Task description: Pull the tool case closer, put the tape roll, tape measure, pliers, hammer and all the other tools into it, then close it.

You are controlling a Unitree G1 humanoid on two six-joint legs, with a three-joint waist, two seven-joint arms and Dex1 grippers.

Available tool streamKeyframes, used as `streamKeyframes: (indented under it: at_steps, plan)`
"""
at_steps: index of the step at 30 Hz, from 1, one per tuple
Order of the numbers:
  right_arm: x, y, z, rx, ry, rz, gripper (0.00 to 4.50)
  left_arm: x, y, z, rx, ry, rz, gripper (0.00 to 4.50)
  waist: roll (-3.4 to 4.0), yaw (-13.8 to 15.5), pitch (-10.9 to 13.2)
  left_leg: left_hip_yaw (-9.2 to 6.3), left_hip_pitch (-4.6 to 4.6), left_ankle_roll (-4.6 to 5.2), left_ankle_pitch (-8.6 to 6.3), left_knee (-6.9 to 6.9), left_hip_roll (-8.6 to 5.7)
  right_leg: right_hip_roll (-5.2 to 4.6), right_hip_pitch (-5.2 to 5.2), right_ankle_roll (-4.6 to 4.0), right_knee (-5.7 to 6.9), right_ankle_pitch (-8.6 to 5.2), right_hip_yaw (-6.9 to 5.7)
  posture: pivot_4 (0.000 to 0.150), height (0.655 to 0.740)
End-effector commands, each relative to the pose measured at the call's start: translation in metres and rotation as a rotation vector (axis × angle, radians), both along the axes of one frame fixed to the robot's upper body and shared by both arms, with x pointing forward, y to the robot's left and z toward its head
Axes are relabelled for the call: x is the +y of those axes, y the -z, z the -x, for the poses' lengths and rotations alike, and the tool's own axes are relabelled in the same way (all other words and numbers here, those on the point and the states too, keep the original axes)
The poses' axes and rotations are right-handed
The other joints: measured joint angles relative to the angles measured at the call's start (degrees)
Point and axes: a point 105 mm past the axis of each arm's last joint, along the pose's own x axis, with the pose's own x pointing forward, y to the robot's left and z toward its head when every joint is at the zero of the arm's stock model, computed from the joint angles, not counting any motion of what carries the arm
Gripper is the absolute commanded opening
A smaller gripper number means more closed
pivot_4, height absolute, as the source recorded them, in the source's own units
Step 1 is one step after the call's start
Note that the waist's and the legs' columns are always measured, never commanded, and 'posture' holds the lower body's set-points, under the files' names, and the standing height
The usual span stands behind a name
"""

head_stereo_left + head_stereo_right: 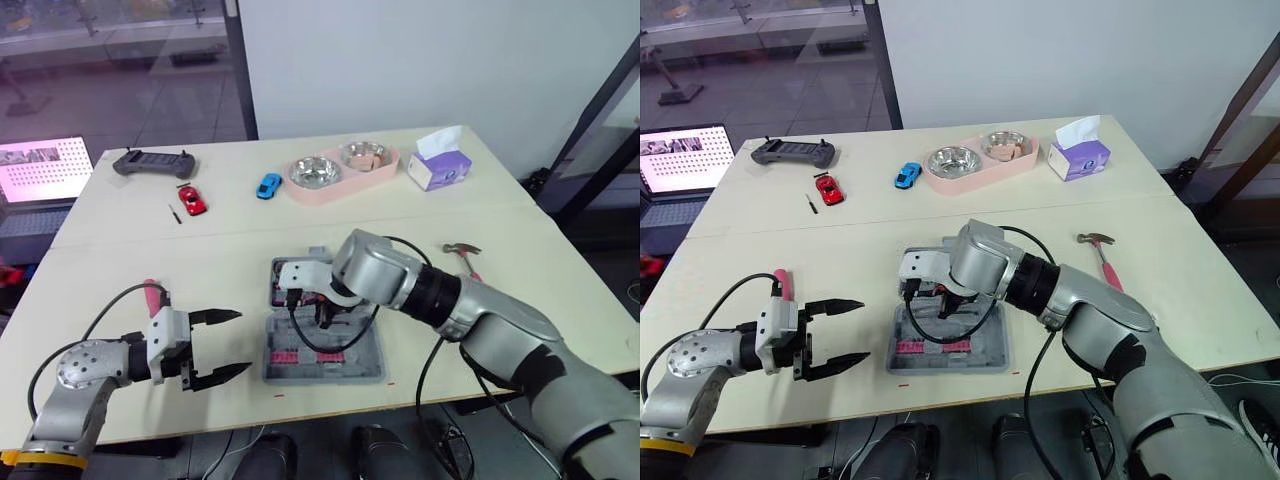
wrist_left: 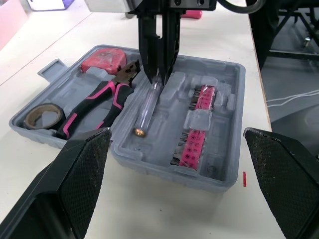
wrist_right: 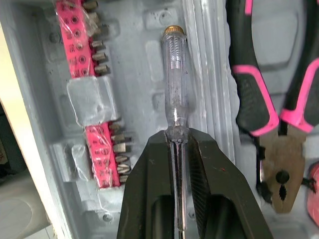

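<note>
Open grey tool case (image 2: 233, 94) sits at the front edge of the table (image 1: 120, 270); right gripper (image 3: 178, 137) clamps a clear screwdriver (image 3: 174, 84) by its shaft, apparently to seat it in the moulded slot beside the pliers (image 3: 251, 99); left gripper (image 1: 243, 342) hovers spread nearby; hammer (image 1: 463, 253) lies well apart

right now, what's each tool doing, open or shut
left tool: open, holding nothing
right tool: shut on the clear screwdriver, inside the tool case
</note>
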Motion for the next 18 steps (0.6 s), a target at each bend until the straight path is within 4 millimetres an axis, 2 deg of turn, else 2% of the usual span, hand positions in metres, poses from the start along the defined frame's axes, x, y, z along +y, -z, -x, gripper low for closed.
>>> streamKeyframes:
  at_steps: [1, 18]
  plan:
    - [0.008, -0.015, -0.006, -0.058, -0.008, -0.032, 0.07, -0.002, -0.006, 0.002, -0.032, 0.010, 0.002, 4.50, 0.00, 0.00, 0.00, 0.00, 0.00, 0.00, 0.00, 0.00, 0.00, 0.00, 0.00, 0.00, 0.00, 0.00, 0.00, 0.150, 0.7400]
    - [0.020, -0.016, -0.004, -0.062, -0.016, -0.067, 0.07, -0.001, -0.007, 0.002, -0.031, 0.006, 0.002, 4.50, 0.00, -0.13, 0.00, 0.01, 0.00, -0.01, 0.00, -0.02, 0.01, 0.02, -0.09, 0.00, 0.13, 0.00, 0.01, 0.150, 0.7400]
